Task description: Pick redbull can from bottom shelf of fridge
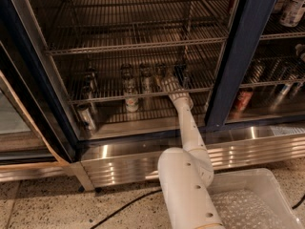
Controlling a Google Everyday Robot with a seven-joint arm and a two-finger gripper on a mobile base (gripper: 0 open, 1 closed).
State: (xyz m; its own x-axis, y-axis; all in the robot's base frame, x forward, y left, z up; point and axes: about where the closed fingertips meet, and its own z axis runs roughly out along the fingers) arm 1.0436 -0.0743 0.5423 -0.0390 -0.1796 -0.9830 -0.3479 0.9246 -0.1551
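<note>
Chrome rods and a dark blue frame make up the fridge (244, 56). The bottom shelf (105, 98) is its lowest wire rack, set above a flat steel floor and the ribbed steel base (124, 162). The white arm (188, 128) rises from the lower middle of the view, crosses the base and enters the gap between that rack and the rack above (138, 46), with the blue door post close on its right. A white plastic bin (259, 197) sits on the floor at lower right, beside the arm's thick link. The gripper (168, 83) is at the front of the bottom shelf, right up against a row of cans; whether it is spread or closed cannot be told. The redbull can (160, 72) appears to be the slim one standing just behind and slightly left of the gripper. A darker can (181, 70) stands near on its right and a paler can (145, 76) near on its left. The step in hand looks like the final approach and grasp. To do it well, the gripper should centre on the slim can's body, straddle it alone, and close squarely so it does not tip on the rods. Side room is tight between the neighbours. The lift should be small because the rack above is low, and the way out is straight back along the arm's line, clear of the front rail and the post.
</note>
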